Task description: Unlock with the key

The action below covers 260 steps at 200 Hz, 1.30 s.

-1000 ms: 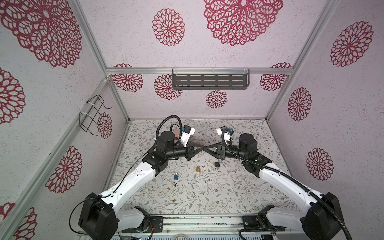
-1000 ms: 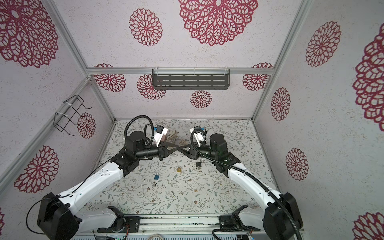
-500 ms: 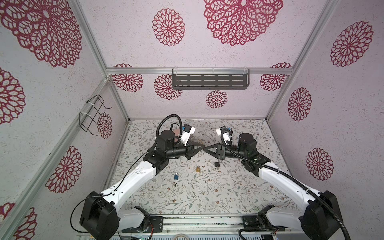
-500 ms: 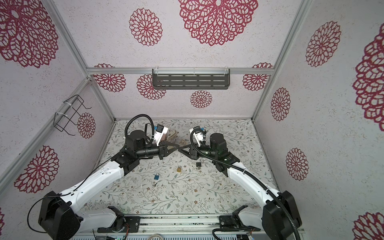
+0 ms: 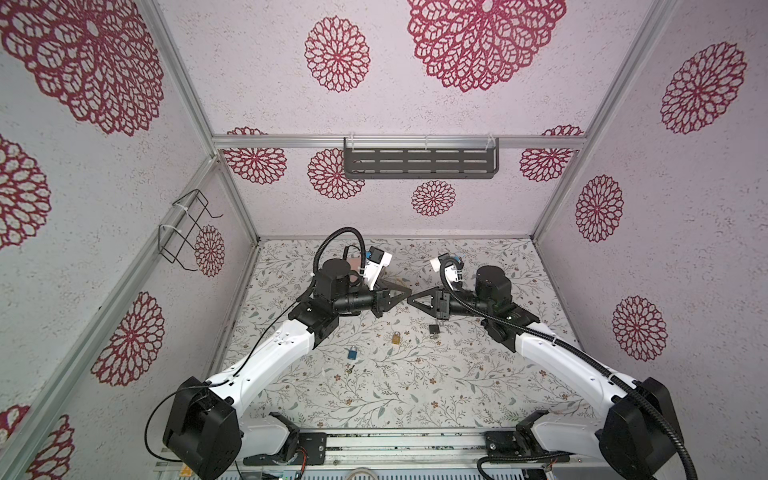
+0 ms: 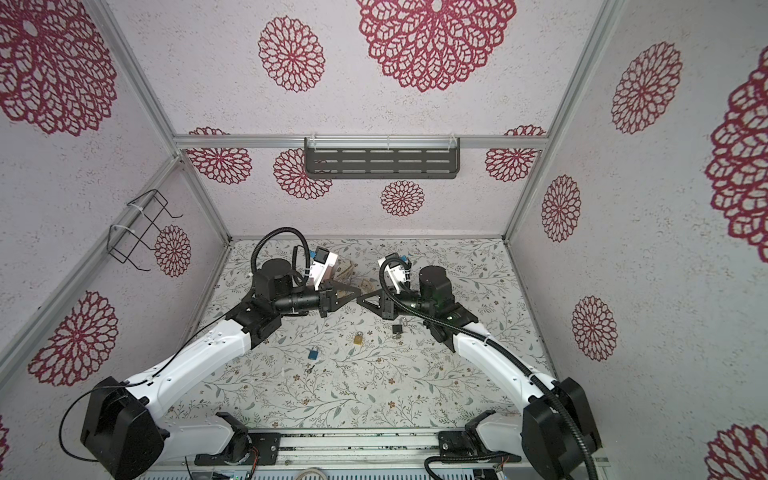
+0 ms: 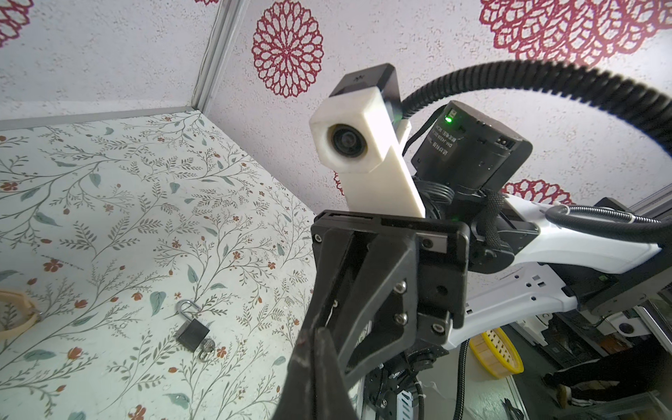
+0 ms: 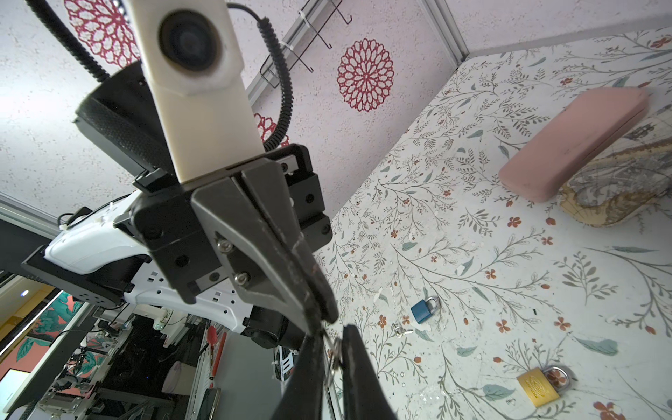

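Floral-print counter [image 5: 415, 386], blue padlock [image 5: 352, 353] toward the left, brass padlock [image 5: 396, 338] near the middle, black padlock [image 5: 434, 329] just right of it, small loose keys [image 8: 400, 330] beside the blue padlock, pink case [image 8: 571, 145] at the back, beside a patterned object with tan edges.

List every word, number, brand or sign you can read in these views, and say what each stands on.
"DM-J4310": label on the right arm's motor, upside down in the left wrist view; its other characters are too small to read.
gold padlock: embossed emblem, no readable letters.
black padlock, blue padlock: no text shows.
Nothing is legible in both top views.
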Motion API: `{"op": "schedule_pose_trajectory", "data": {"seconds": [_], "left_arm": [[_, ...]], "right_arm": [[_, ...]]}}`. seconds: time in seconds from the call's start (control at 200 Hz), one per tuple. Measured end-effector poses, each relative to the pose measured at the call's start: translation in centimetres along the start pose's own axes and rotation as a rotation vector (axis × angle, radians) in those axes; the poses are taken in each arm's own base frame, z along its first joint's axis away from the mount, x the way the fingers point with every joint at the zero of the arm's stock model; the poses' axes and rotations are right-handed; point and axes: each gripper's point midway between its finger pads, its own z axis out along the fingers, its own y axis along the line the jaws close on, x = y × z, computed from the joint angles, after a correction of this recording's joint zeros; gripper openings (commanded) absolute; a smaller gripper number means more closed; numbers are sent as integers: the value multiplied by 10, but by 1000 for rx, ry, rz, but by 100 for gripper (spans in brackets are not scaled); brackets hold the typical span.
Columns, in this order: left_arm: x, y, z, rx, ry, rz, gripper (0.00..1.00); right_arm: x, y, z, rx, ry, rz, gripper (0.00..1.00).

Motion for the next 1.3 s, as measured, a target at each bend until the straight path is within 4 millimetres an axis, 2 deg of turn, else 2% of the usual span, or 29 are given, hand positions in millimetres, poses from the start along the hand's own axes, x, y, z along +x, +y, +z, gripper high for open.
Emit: {"op": "schedule_pose_trajectory", "data": {"seconds": [0.205,0.305,0.395,0.455,0.575,0.66,0.775,0.906,1.021,1.156,1.301], "left_arm": [[-3,-3,-1,12,5,1,0],[-3,-4,-1,11,10,0,0],[-4,-3,-1,4,7,8,24],[-4,-3,-1,1,10,4,43],[-5,-1,-2,-12,6,6,59],[-7,1,-3,-35,-4,-6,64],[-12,7,-11,-98,-49,-32,67],[-10,24,-21,-221,-84,-106,68],[7,47,-24,-365,-60,-187,69],[51,66,-16,-533,64,-260,69],[100,85,1,-693,223,-299,70]], "right_arm": [[0,2,-1,-14,3,-14,1],[0,2,-1,-15,4,-15,0],[-1,2,-1,-12,2,-21,0],[-1,-2,-1,8,-4,-13,0],[-1,-13,-3,67,-18,11,0],[-1,-16,-6,103,-32,20,0],[-3,-22,-14,170,-63,30,0],[-10,-28,-25,259,-119,43,0],[-17,-31,-38,326,-179,61,0],[-22,-36,-48,392,-231,86,0],[-18,-49,-54,460,-239,124,0]]}}
